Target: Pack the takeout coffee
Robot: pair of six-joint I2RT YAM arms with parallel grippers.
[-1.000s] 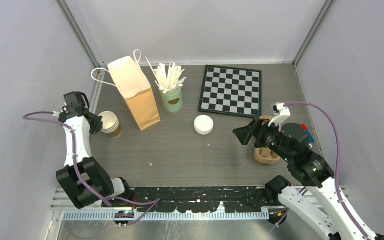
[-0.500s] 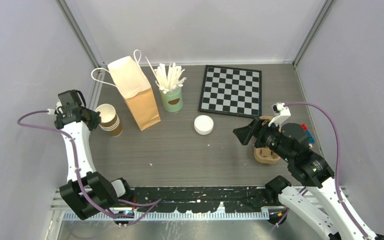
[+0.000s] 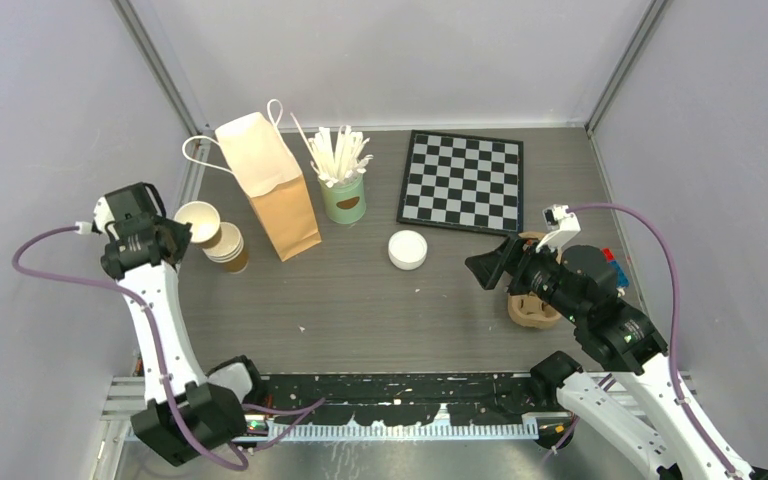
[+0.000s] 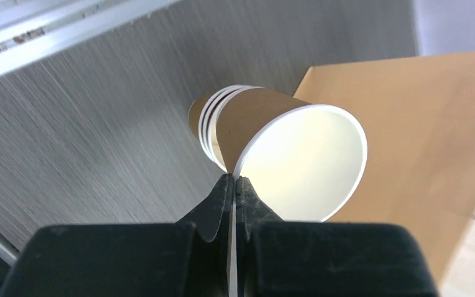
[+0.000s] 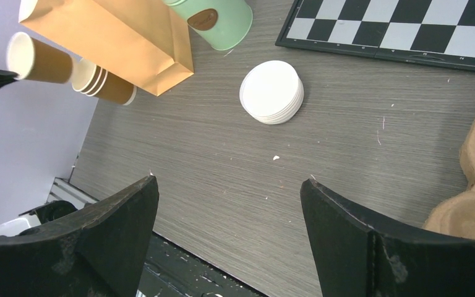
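The left fingers (image 4: 230, 192) are pressed shut on the rim of one tan paper cup (image 4: 300, 162). Its wall is pinched between them and its open mouth faces the wrist camera. A second ago they were down at the cup stack (image 4: 205, 124). The arm has since swung up and outward, and the held cup now hangs clear of that stack. The stack stands beyond and below the fingertips on the table (image 3: 360, 300), beside the kraft paper bag (image 3: 278, 200). One cup looks separated, ready for a lid or the tray. The right fingers (image 3: 495, 262) have not moved. They are spread wide and hold nothing, above bare table to the left of the moulded-pulp cup tray (image 3: 530, 312), with the stack of white lids (image 3: 407, 249) out ahead of them.
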